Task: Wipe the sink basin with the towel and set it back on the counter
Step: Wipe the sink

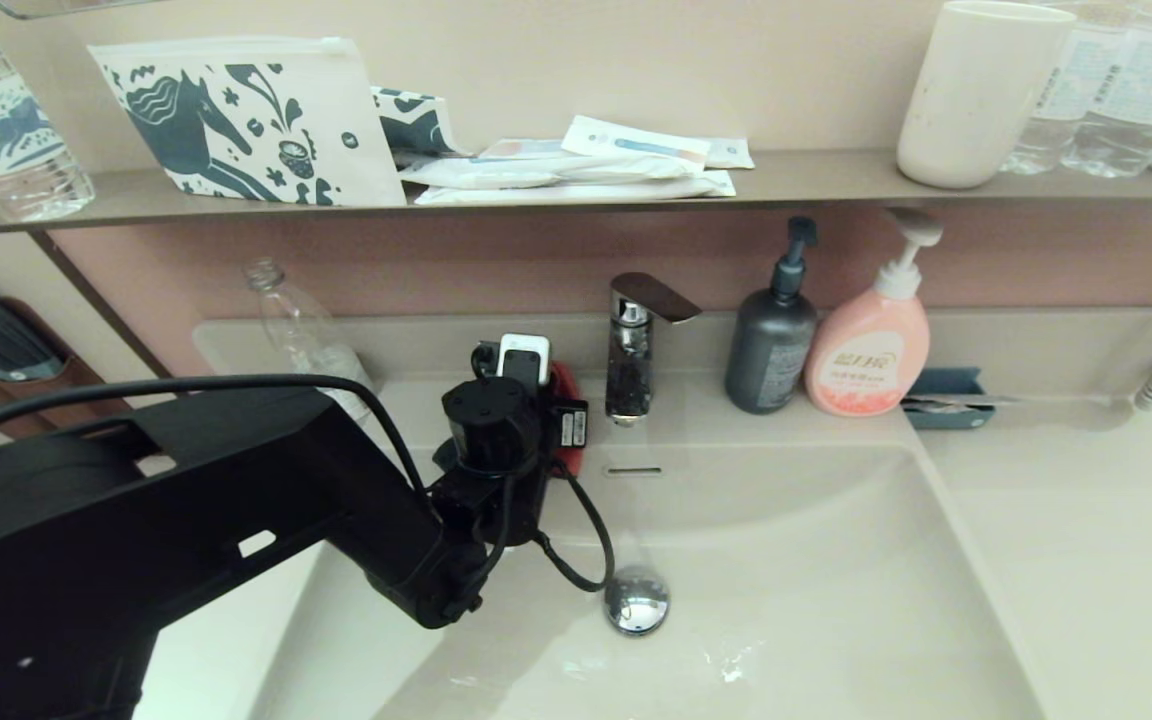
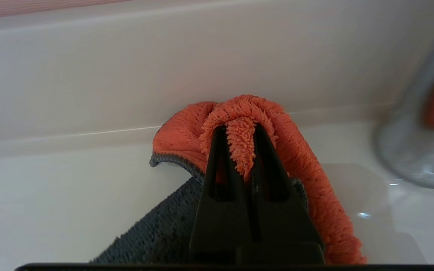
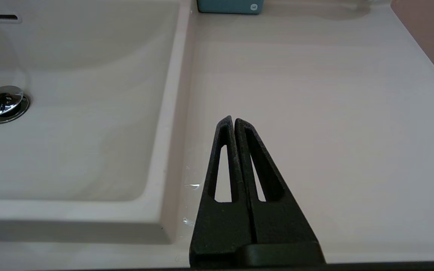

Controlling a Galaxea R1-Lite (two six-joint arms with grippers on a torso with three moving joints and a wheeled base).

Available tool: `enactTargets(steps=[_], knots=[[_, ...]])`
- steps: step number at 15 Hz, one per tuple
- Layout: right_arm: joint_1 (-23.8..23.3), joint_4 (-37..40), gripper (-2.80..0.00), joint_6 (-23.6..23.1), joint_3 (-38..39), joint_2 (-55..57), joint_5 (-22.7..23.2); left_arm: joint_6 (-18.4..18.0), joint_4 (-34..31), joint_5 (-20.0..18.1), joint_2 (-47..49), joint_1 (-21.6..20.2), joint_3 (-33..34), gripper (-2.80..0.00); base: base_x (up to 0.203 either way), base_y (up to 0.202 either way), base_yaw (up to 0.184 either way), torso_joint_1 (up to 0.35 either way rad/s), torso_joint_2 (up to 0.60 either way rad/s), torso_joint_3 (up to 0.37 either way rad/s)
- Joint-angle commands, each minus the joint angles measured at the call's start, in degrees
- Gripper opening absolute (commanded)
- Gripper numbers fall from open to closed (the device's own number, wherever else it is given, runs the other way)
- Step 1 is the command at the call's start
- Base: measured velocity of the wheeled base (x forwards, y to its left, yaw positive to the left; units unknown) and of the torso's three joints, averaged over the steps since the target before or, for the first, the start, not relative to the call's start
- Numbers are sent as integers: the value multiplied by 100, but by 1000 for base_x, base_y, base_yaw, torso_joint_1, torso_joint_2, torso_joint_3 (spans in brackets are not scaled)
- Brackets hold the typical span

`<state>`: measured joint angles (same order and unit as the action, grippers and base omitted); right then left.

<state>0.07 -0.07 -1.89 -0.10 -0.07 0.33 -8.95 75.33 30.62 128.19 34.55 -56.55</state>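
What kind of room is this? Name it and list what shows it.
Most likely a bathroom, perhaps a hotel's. A white sink basin with a chrome tap sits in a counter; soap pump bottles stand behind it, and a shelf holds packaged toiletries.

Chrome faucet (image 1: pixel 636 345) just right of the left gripper (image 1: pixel 561 400). Further right: grey pump bottle (image 1: pixel 771 345), pink soap bottle (image 1: pixel 871 345), teal tray (image 1: pixel 946 398). Patterned pouch (image 1: pixel 246 120) shelved above.

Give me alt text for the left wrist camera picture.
The left hand is shut on a fold of the orange-red towel, which has dark grey trim and lies on the off-white counter near its raised back ledge. A blurred chrome faucet base stands nearby.
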Motion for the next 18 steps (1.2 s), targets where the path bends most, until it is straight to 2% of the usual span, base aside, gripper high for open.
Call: enactTargets(steps=[1, 7, 13, 18], knots=[[1, -1, -280, -4, 1, 7, 2, -2, 13, 89, 80, 103, -126, -280, 0, 0, 0, 0, 0, 0], [1, -1, -280, -3, 1, 7, 2, -2, -160, 259, 118, 236, -419, -280, 0, 0, 0, 0, 0, 0], [1, -1, -280, -4, 1, 7, 2, 51, -526, 589, 206, 602, -882, -280, 0, 0, 0, 0, 0, 0], [1, -1, -280, -4, 1, 7, 2, 55, -576, 612, 325, 640, -1008, -280, 0, 0, 0, 0, 0, 0]])
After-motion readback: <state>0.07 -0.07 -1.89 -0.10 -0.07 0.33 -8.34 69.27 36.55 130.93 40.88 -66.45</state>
